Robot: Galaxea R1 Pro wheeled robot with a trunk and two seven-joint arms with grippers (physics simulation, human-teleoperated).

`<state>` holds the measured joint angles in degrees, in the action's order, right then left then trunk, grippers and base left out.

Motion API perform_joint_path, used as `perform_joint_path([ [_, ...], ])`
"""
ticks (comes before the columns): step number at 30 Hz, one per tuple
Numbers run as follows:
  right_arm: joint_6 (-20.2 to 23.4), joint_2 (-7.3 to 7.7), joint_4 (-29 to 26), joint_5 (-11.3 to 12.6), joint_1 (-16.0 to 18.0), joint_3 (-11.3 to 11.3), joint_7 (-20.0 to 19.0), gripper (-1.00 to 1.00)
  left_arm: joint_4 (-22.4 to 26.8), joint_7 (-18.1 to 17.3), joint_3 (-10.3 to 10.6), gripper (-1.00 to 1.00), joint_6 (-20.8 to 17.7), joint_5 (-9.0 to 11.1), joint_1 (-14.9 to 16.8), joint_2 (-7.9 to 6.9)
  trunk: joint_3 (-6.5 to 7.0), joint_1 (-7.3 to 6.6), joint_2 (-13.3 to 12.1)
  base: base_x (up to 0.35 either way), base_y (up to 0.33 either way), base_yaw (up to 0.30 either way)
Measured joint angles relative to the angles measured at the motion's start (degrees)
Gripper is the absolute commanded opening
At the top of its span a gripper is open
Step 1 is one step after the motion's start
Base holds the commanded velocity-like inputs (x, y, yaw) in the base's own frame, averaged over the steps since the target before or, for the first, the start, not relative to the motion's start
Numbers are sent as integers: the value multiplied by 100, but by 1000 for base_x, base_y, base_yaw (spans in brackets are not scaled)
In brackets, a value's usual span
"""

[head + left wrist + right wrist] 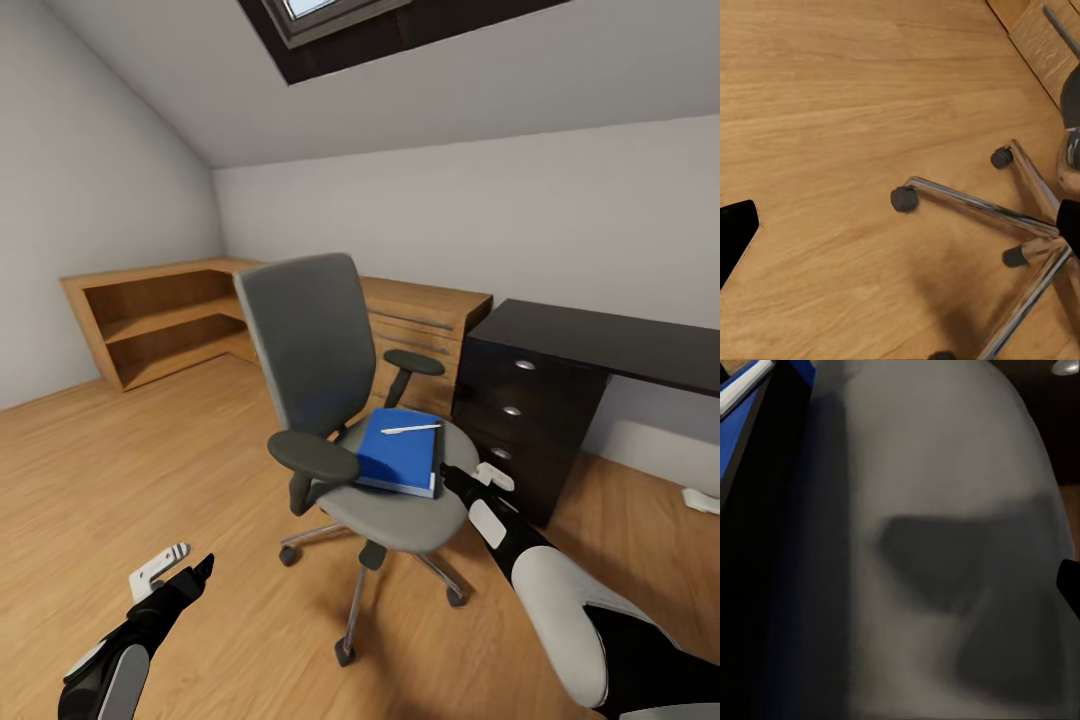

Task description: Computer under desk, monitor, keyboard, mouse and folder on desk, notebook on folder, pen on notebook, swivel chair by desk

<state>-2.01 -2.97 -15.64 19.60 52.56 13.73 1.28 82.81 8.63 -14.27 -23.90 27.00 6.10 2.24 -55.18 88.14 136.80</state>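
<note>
Right claw (452,476) reaches in at the blue folder (402,450) on the swivel chair (345,400), pen (410,429) lying on top.

Grey swivel chair (330,370), blue folder (400,450), white pen (410,429), black desk (590,345), honey-brown wood floor (120,470).

Right arm (560,590) stretched forward, left arm (120,650) low; jaws' state unclear

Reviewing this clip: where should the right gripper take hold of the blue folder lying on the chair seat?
Probably the folder's near right edge, resting on the swivel chair seat beside the right gripper. Come in low from that side; the pen lies loose on top, so keep it level.
</note>
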Motion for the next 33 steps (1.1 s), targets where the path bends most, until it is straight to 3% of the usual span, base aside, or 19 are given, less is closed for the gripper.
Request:
perform_joint_path([
  [10, 4, 1, -8, 28, 0, -27, -19, 100, -10, 0, 7, 100, -6, 9, 1, 0, 0, 2, 0, 42, 0, 200],
  [15, 3, 8, 347, 36, 1, -2, -31, 100, -11, -1, 9, 100, -6, 8, 1, 8, 0, 5, -1, -247, 0, 18],
  [33, 2, 8, 409, 60, -4, -29, -25, 100, -10, 0, 9, 100, -6, 8, 2, 9, -1, 5, -1, -109, 0, 0],
])
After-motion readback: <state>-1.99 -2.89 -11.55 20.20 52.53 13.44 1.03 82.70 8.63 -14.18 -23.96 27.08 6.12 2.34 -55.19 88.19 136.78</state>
